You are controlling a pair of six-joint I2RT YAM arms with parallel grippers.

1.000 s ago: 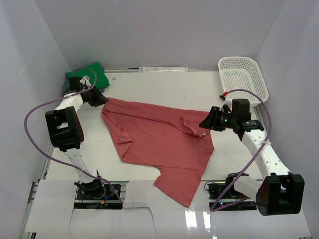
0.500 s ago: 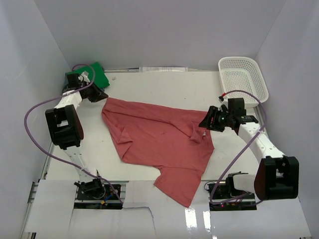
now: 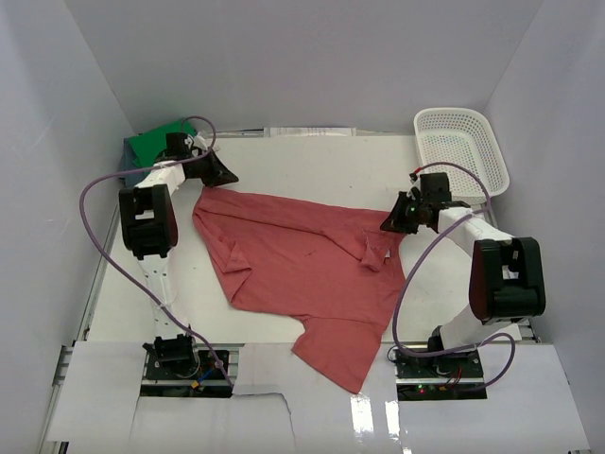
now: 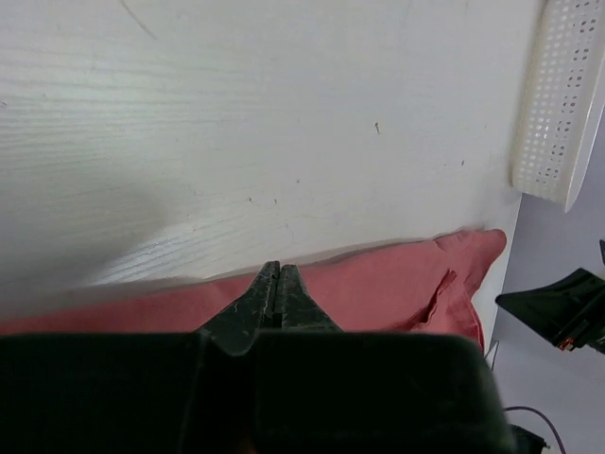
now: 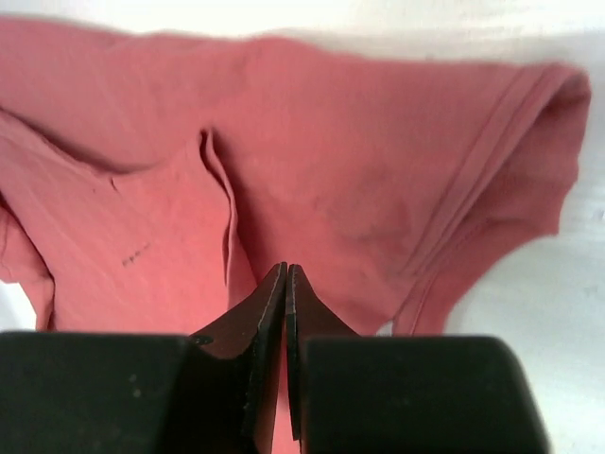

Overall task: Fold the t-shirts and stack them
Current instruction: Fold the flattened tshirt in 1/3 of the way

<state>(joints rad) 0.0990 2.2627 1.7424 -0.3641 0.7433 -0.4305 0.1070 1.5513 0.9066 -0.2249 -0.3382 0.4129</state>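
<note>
The brick-red t-shirt (image 3: 302,265) lies spread and rumpled across the middle of the table. My left gripper (image 3: 227,177) sits at its far edge near the left shoulder. In the left wrist view its jaws (image 4: 279,268) are pressed together above the cloth's slightly raised edge (image 4: 397,293). My right gripper (image 3: 388,224) is at the shirt's right sleeve. There its jaws (image 5: 285,268) are shut above a crease of the red cloth (image 5: 359,142). A green t-shirt (image 3: 156,144) lies folded in the far left corner.
A white lattice basket (image 3: 460,147) stands at the far right, its rim also in the left wrist view (image 4: 567,95). White walls close in the table (image 3: 312,165) on three sides. Purple cables loop off both arms.
The left arm swung right from the green shirt to the red shirt's far edge and closed. The right gripper closed above the sleeve and its arm folded in.
</note>
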